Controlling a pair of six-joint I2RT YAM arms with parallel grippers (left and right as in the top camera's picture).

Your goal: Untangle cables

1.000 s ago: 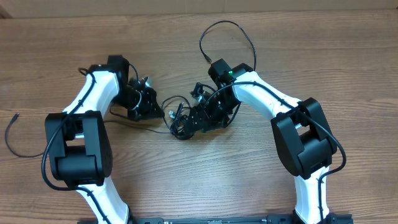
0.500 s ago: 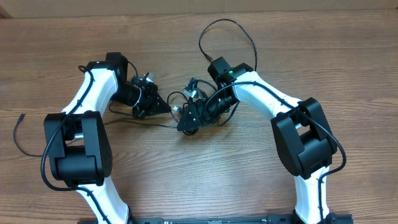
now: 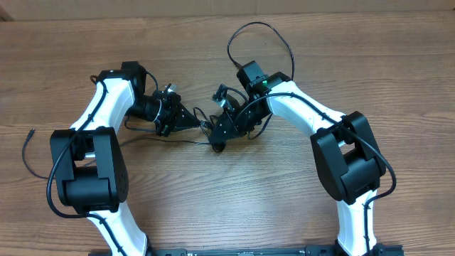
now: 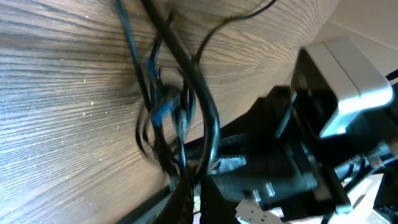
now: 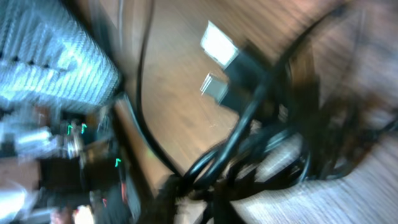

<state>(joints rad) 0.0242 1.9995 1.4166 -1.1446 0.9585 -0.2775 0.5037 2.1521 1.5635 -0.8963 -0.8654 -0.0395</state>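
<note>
Brown wood-grain table [image 3: 227, 213], lengthwise grain across the whole surface.

Table [image 3: 213, 206] matt wood grain; cables [image 3: 206, 128] smooth blk plastic, sl. glossy; arm shells [image 3: 110, 103] glossy wht plastic.

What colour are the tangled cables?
The cables are black; the overhead view shows it best.

Right wrist view is part smear: cable loops can be made out, two plugs readable. Overhead, they bunch between left gripper [image 3: 192, 122] and right gripper [image 3: 216, 138], too small to split strand from strand. Left wrist view: cables run out of frame.
</note>
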